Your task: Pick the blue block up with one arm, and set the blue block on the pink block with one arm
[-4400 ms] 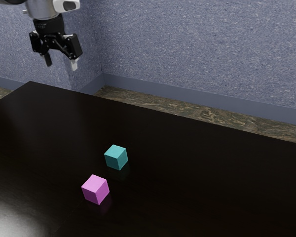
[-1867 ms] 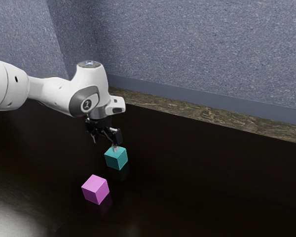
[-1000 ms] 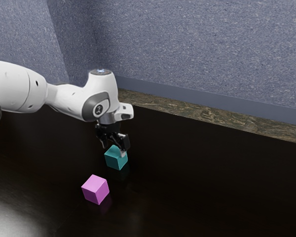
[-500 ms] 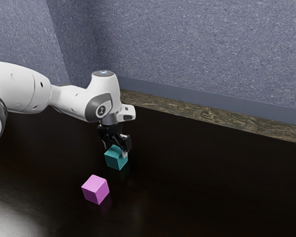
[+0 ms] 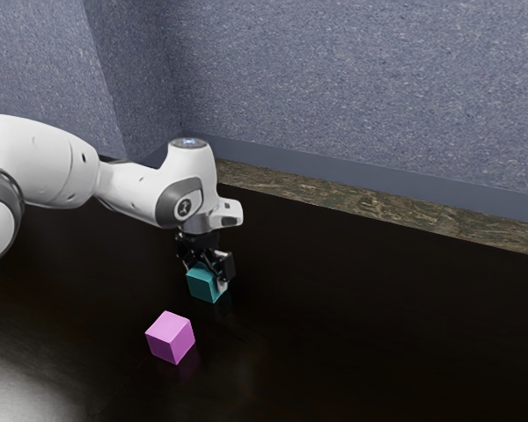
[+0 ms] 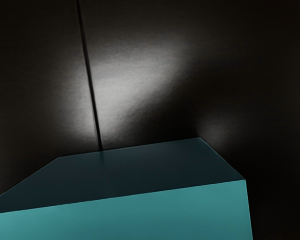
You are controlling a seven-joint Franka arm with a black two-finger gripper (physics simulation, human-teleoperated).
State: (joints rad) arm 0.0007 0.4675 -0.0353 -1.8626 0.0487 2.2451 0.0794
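The blue block (image 5: pixel 202 287), teal in colour, rests on the dark table (image 5: pixel 378 316). My gripper (image 5: pixel 206 269) has come down over it, one black finger on each side of its top, and stands open. Neither finger visibly presses the block. In the wrist view the blue block (image 6: pixel 140 200) lies close under my hand. The pink block (image 5: pixel 170 337) sits on the table a short way nearer the camera and toward the exterior view's left of the blue one, apart from it.
The table's far edge (image 5: pixel 352 211) runs along a strip of speckled floor below the grey wall. A bright glare patch (image 5: pixel 18 387) lies on the tabletop at the exterior view's lower left.
My hand came from high at the upper left down to the blue block. Over the last second it sank further, so the fingers now flank the block. Neither block has moved.
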